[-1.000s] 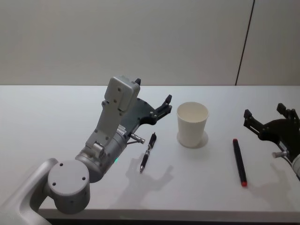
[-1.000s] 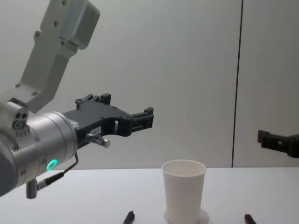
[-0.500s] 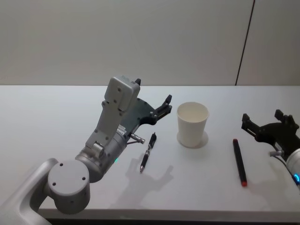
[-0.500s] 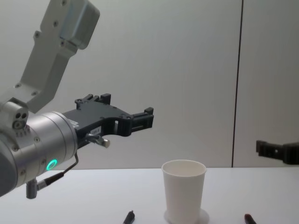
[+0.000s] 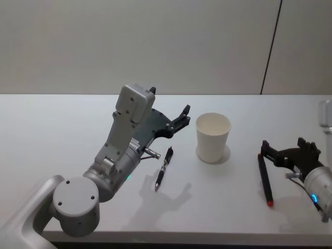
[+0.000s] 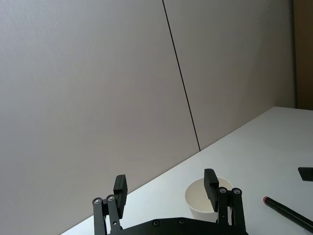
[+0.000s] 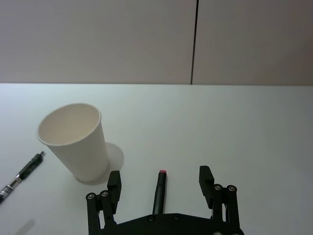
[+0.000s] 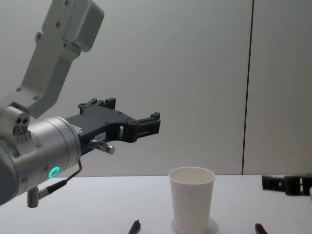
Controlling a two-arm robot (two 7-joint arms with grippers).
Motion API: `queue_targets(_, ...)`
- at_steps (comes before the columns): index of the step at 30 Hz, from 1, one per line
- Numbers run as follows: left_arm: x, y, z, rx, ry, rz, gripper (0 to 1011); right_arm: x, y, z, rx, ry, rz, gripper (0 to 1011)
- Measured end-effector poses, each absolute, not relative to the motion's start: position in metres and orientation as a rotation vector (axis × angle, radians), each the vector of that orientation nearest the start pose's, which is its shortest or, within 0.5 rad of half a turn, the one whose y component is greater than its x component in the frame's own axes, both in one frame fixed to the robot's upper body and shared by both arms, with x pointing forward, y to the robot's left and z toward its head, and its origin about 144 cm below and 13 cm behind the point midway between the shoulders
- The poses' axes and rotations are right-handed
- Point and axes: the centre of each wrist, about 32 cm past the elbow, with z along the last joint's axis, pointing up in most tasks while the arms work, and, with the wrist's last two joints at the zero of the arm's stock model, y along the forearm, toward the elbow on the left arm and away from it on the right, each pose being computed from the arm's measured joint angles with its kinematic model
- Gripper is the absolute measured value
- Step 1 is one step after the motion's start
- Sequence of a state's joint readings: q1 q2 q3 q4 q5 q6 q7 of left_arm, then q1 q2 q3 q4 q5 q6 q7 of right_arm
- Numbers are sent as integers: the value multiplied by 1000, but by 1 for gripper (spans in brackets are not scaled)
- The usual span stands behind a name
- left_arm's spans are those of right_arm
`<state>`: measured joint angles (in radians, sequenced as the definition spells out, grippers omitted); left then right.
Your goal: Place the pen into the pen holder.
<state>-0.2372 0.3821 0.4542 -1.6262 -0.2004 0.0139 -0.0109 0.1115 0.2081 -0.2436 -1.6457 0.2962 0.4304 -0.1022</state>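
While the right gripper (image 7: 160,181) hangs spread just over the red-tipped pen (image 5: 265,179) at the head view's lower right, right of the white paper cup (image 5: 212,137), that pen looks light, stiff, slick: pinch mid-barrel. Left gripper (image 6: 165,185), also spread, hangs centre-left.

We've got a white table (image 5: 62,124) with a paper cup (image 5: 212,137), black pen (image 5: 164,168) left of it, red-tipped pen (image 5: 265,179) right.
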Motion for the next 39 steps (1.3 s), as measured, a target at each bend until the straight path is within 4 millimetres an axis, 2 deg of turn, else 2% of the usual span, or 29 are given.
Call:
queue_targets(15, 492, 198, 1204, 61, -268, 1124, 1000, 498, -188, 1176, -364, 325, -1422, 1001)
queue_targets(39, 492, 198, 1204, 61, -268, 1124, 1000, 525, -170, 1156, -439, 443, -1456, 1001)
